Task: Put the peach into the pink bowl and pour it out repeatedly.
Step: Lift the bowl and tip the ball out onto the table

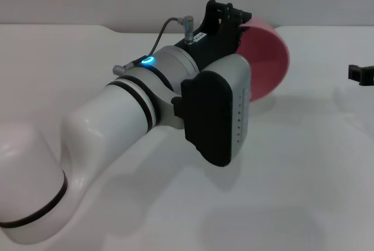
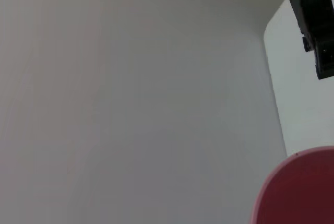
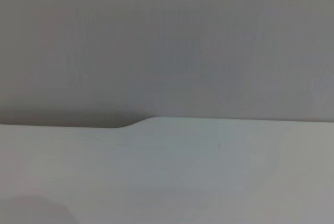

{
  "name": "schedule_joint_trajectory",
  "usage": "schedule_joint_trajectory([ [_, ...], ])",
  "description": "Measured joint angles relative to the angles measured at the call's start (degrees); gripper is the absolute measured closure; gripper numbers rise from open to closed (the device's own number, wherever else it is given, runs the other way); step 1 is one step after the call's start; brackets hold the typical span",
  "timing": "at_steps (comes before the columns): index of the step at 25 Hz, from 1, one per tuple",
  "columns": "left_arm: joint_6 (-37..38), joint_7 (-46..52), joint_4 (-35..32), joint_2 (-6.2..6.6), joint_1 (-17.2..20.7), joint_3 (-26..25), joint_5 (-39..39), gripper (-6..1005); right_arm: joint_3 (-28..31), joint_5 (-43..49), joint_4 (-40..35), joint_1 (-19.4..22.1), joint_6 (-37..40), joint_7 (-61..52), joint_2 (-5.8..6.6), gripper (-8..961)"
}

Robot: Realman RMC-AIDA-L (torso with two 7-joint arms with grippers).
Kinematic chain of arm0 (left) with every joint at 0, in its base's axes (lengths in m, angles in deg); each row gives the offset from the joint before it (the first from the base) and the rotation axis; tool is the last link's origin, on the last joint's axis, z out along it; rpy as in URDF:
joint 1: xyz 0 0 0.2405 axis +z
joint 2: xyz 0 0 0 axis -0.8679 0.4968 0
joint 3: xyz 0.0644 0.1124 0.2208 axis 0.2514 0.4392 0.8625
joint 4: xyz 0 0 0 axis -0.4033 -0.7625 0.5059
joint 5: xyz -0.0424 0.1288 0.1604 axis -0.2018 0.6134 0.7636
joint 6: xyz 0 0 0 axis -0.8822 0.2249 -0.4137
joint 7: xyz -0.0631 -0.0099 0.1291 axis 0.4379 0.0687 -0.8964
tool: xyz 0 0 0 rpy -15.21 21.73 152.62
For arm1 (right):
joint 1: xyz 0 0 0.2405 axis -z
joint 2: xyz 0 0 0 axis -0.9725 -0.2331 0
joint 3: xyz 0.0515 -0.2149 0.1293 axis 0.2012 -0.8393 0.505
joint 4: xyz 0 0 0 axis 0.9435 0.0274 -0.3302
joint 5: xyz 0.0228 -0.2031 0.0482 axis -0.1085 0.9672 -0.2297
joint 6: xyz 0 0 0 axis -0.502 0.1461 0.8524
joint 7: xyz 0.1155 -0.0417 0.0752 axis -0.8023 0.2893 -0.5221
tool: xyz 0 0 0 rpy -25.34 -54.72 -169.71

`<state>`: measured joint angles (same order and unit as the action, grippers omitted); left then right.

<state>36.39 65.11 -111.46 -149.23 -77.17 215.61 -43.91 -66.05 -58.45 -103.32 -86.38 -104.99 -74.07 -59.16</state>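
Clearly tipped on its side, the pink bowl [image 1: 267, 61] was lifted off the white surface [image 1: 304, 169], showing its inside and rim toward the head camera, with its mouth turned that way. It sat at the far end of the left arm, just right of centre in the scene, and a soft shadow lay on the surface below it. The left hand [image 1: 229, 21] was at the bowl's left edge, its black frame rising just beside the rim and touching it; the fingers themselves were hidden behind the wrist and the bowl, yet the bowl hung in the air at that hand, so it was grasping the bowl. In the left wrist view, only a curved piece of the bowl [image 2: 300, 190] showed at one corner, against the plain wall.

The peach was not visible in any view, so its place could not be told.

The left arm [image 1: 117, 128] reached from the near left across the middle of the scene, white with black rings, a blue light glowing on its wrist and a black and grey camera block on its near side. The right hand [image 1: 361, 74] was only a small black piece at the far right edge, well apart from the bowl; whether it was released or clenched could not be told.
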Motion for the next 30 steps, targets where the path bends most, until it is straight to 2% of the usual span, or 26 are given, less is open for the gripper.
schedule_joint_trajectory([
  [7,0.2,-0.2,-0.5,-0.01,0.0,0.0,3.0,951,-0.1,0.0,0.0,-0.1,0.0,0.0,0.06,409],
  [12,-0.6,-0.1,-0.9,-0.07,0.1,0.5,9.2,951,-0.2,0.0,0.0,-0.2,0.0,0.0,0.09,408],
  [18,-3.4,0.2,-0.7,-0.09,-0.2,1.5,13.2,951,-0.1,0.0,0.0,-0.3,-0.1,0.0,0.11,408],
  [24,-10.7,1.1,-0.3,-0.16,-1.6,4.7,19.2,951,0.1,0.0,0.0,-0.5,-0.2,0.0,0.20,408],
  [29,-12.1,8.8,0.0,-0.09,-2.8,4.9,20.1,951,-0.1,0.0,0.0,-0.6,-0.2,0.0,0.18,409],
  [30,-14.6,15.7,0.1,-0.17,-4.1,4.6,19.7,951,-0.1,0.0,0.1,-0.6,-0.2,0.0,0.17,409],
])
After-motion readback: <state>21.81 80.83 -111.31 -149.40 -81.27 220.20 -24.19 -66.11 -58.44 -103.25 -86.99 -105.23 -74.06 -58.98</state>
